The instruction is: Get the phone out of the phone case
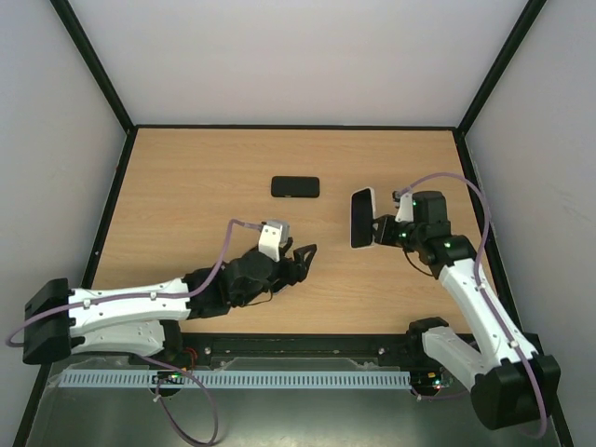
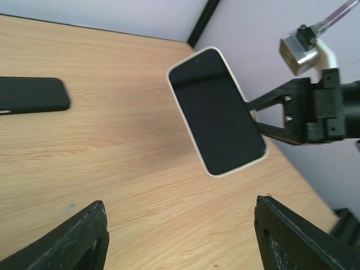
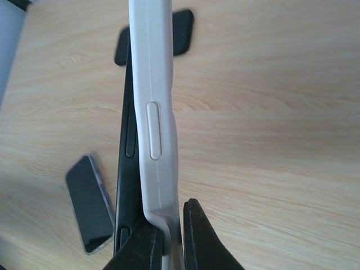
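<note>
A black phone case is lying flat on the wooden table at centre back. It also shows in the left wrist view (image 2: 31, 94) and the right wrist view (image 3: 183, 28). I cannot tell whether a phone is inside it. My right gripper (image 1: 375, 230) is shut on a glossy black-screened phone in the white phone case and holds it on edge above the table. In the right wrist view (image 3: 173, 216) its white edge (image 3: 154, 112) has a black strip against its left side. My left gripper (image 1: 303, 263) is open and empty, left of that phone.
Another phone with a dark screen and grey rim (image 3: 90, 205) lies on the table under my left gripper; the top view does not show it. White walls with black frame posts (image 1: 102, 93) enclose the table (image 1: 186, 186) on three sides.
</note>
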Controlling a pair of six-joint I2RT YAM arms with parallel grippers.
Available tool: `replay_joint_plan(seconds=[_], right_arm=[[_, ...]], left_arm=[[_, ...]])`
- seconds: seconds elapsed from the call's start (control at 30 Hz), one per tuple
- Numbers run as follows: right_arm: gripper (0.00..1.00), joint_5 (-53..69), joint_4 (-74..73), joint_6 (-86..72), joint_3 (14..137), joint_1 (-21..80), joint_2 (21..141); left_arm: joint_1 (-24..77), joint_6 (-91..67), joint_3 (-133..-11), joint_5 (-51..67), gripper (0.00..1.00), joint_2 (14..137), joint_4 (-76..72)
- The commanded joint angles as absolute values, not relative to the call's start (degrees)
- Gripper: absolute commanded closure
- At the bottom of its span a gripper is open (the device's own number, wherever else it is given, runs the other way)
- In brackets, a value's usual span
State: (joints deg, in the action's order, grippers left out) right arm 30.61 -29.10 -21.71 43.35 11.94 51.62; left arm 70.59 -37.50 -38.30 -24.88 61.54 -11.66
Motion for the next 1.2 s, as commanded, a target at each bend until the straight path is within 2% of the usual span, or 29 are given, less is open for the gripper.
replay_joint_plan(seconds=[0.0,0.2,0.33,0.47,0.53,0.7,0.93,1.17], right_arm=[[0.98,29.92,-29.1,-23.78,44.3,11.83,54.79],[0.98,28.48,-27.29,-26.94,41.58,11.81,59.45],[0.98,26.03,-26.9,-26.64,41.27,11.83,62.32],[0.98,23.94,-27.73,-26.32,41.69,11.82,64.54],[0.98,24.39,-27.28,-26.49,41.1,11.83,64.69],[0.98,26.41,-24.41,-24.52,39.56,11.8,66.27],[0.98,29.83,-23.52,-23.71,39.64,11.84,67.95],[0.98,26.75,-21.01,-22.94,37.33,11.88,66.33]], left_arm=[[71.52,-33.05,-40.78,-33.97,0.3,65.49,-7.6],[71.43,-24.37,-42.27,-33.01,0.29,75.53,-12.88],[69.22,-22.2,-44.44,-24.43,0.3,81.79,-16.37],[68.99,-20.17,-47.0,-18.23,0.39,87.17,-19.84],[69.11,-19.64,-48.67,-16.57,0.4,89.42,-20.06],[69.88,-19.15,-51.91,-15.25,0.34,93.73,-20.35],[71.33,-18.17,-52.73,-17.45,0.34,97.37,-20.46],[71.4,-18.32,-51.86,-19.21,0.35,97.69,-19.56]])
